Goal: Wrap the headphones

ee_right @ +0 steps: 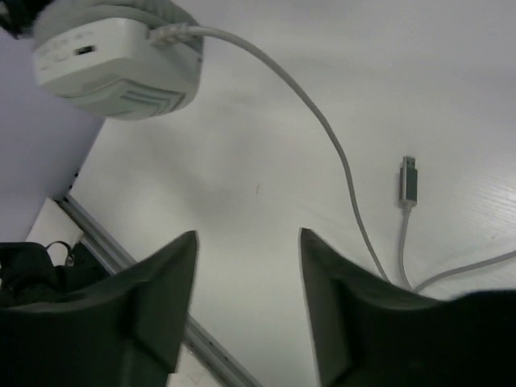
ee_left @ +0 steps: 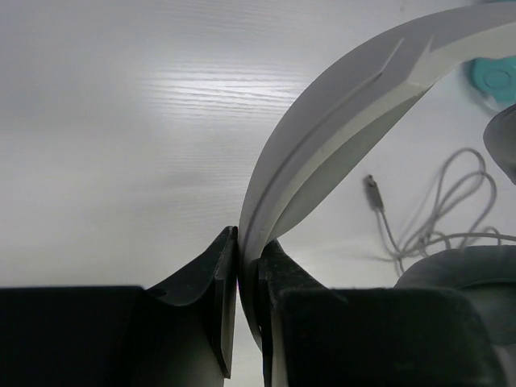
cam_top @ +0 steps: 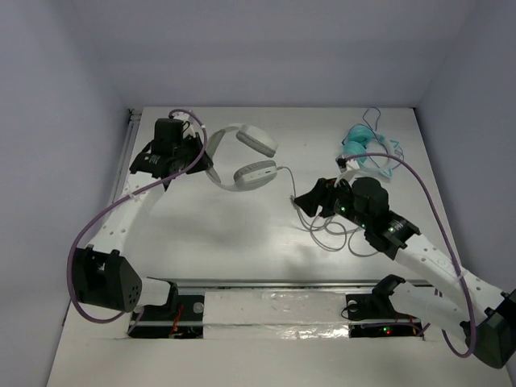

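Note:
The white headphones (cam_top: 255, 174) are held up above the back middle of the table. My left gripper (cam_top: 201, 159) is shut on their wide headband (ee_left: 339, 105), pinched between the fingertips of the gripper (ee_left: 246, 238). One ear cup (ee_left: 472, 274) shows at the lower right of the left wrist view. The thin grey cable (cam_top: 330, 234) runs from the near ear cup (ee_right: 121, 64) and lies in loose loops on the table, ending in a plug (ee_right: 409, 179). My right gripper (cam_top: 300, 200) is open and empty above the table, near the cable (ee_right: 322, 121).
Small teal headphones (cam_top: 363, 145) with a thin blue cord lie at the back right, also visible in the left wrist view (ee_left: 496, 76). A metal rail (cam_top: 266, 284) runs along the table's front edge, by the arm bases.

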`<action>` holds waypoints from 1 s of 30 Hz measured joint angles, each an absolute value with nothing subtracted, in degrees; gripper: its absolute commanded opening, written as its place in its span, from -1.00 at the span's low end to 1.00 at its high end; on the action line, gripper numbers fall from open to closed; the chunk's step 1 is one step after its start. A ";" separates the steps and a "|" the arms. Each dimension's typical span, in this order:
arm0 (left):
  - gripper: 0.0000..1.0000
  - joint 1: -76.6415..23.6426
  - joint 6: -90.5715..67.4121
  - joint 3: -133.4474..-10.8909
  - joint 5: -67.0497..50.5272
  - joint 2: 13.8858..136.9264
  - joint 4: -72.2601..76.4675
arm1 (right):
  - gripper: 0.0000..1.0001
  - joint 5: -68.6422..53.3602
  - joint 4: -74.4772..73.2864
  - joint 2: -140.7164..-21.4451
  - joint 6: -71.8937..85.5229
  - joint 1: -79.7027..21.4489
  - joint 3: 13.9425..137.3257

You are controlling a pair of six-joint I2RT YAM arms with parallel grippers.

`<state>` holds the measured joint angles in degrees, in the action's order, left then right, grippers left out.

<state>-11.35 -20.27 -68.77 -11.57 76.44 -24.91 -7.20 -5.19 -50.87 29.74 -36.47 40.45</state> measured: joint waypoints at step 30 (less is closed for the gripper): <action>-1.00 -14.57 -24.12 -81.84 -32.29 73.97 -32.36 | 0.19 -1.52 17.74 -56.88 29.82 -36.47 26.15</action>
<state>-14.57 -24.12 -81.84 -32.29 73.97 -32.36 -1.52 17.74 -56.88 29.82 -36.47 26.15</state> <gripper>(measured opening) 0.084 0.598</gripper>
